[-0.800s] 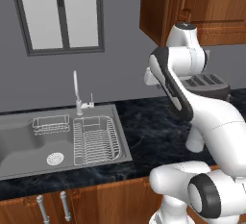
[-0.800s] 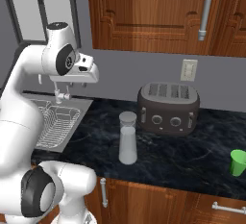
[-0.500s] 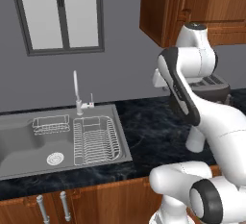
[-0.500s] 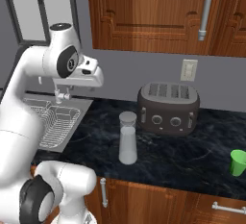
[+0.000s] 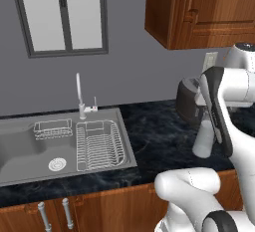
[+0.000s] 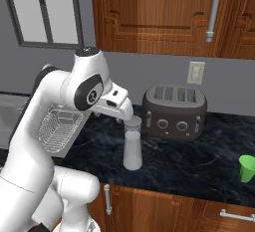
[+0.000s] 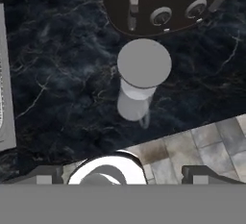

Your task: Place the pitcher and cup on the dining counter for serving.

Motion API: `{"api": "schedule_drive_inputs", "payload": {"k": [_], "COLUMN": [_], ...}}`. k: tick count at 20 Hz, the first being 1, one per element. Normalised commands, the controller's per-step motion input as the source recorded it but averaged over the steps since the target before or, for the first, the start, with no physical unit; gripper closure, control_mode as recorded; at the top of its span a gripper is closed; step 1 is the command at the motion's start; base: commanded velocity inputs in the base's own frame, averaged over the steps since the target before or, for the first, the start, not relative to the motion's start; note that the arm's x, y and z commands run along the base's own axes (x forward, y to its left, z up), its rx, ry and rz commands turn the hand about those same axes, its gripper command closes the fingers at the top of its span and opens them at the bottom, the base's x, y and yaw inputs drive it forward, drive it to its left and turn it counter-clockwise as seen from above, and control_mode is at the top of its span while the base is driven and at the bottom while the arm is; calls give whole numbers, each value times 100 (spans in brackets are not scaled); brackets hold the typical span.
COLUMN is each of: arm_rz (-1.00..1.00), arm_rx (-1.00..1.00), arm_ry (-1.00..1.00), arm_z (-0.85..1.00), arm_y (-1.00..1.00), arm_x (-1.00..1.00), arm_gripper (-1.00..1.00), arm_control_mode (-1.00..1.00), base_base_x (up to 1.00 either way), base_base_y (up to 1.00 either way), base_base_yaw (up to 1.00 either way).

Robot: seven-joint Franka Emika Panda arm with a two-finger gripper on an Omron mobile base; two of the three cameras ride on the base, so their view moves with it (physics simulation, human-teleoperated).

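Your arm has swung from over the sink side across to the pitcher (image 6: pixel 132 144), and the gripper (image 6: pixel 125 110) now hangs near its lid, still off to one side. In the hand view the pitcher (image 7: pixel 141 76) sits close to the middle of the frame, seen from almost straight overhead, with the toaster (image 7: pixel 163 2) just behind it. That puts you at the approach for the first pick: close to the target, not yet lined up over it or down around it.

Half a second ago the hand was pointing out over the bare tabletop (image 6: pixel 199 164) between the sink (image 5: pixel 30 146) and the pitcher, well short of it; before that it was further back again, nearer the faucet (image 5: pixel 79 96). The pitcher, toaster and cup have not shifted, and the base has not driven.

The finger tips (image 7: pixel 199 172) at the bottom of the hand view stand wide apart with nothing between them, so the gripper is spread and empty.

Both task items are on the worktop with the sink: the pitcher stands upright just in front of the toaster, and the cup (image 6: pixel 246 168) stands well apart near the right edge of the right base view. I judge you'll need to descend before closing.
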Motion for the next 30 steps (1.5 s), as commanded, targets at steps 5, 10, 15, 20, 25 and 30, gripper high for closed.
{"api": "schedule_drive_inputs", "payload": {"k": [5,10,15,20,25,30], "arm_rz": [-11,-2,0,0,2,5], "arm_rx": [6,5,0,0,0,0], "arm_ry": [0,0,0,0,0,2], "arm_z": [-65,-65,-38,-21,-33,-27], "arm_y": [-43,-23,-18,-13,0,-1], "arm_x": [3,15,14,24,34,40], "arm_gripper": [-100,-100,-100,-100,-100,-100], "arm_control_mode": [-100,-100,-100,-100,-100,-100], "base_base_x": [0,0,0,0,0,0], "base_base_y": [0,0,0,0,0,0], "base_base_yaw": [0,0,0,0,0,0]}}
